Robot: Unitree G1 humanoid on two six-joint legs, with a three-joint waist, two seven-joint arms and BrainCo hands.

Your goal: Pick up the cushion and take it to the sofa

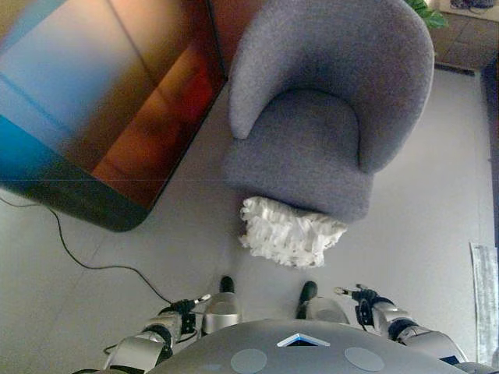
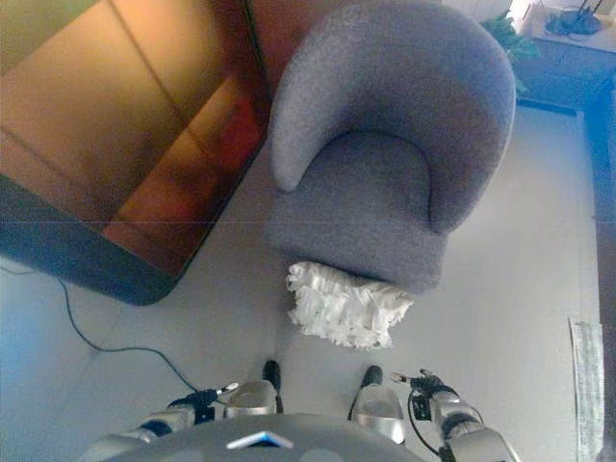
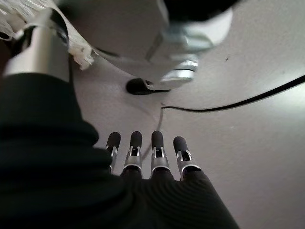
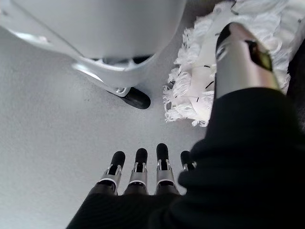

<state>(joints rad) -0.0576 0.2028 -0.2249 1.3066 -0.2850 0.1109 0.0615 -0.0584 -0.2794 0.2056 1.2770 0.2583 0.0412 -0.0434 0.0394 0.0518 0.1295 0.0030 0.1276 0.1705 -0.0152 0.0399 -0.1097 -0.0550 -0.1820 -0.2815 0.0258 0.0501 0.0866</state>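
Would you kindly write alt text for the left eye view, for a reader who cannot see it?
A white frilly cushion lies on the grey floor against the front of a grey armchair. The robot's left hand and right hand hang open and empty below, well short of the cushion.

A white, shaggy cushion [image 1: 290, 232] lies on the floor, touching the front of the grey sofa [image 1: 327, 101].
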